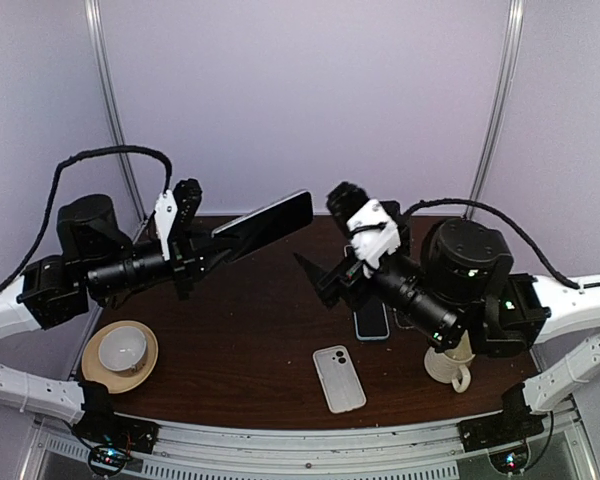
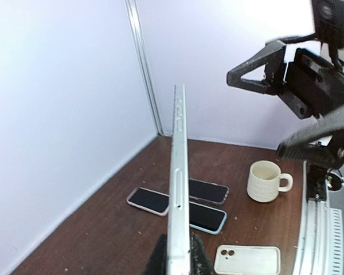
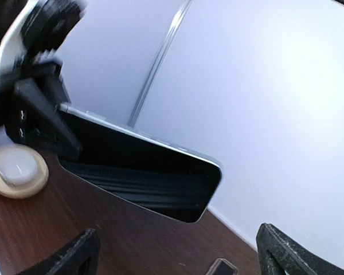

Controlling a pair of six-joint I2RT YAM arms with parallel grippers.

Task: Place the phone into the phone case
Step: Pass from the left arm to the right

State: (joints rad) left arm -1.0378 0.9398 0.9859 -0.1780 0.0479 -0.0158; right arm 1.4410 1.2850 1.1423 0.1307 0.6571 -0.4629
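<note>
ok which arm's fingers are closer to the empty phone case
Right. The right fingers hang open just beyond the empty phone case; the left fingers hold the phone up, farther off to its left.

Phone (image 1: 270, 222): glossy black screen, silvery metal-look edge. Table (image 1: 230, 330): dark wood, matt. Case (image 1: 339, 378): white, smooth plastic.

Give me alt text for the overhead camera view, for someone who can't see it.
The left hand holds a phone in the air above a dark table, facing the open right hand. A white phone case lies flat near the front edge, a cup on a saucer at left, a mug at right.
</note>
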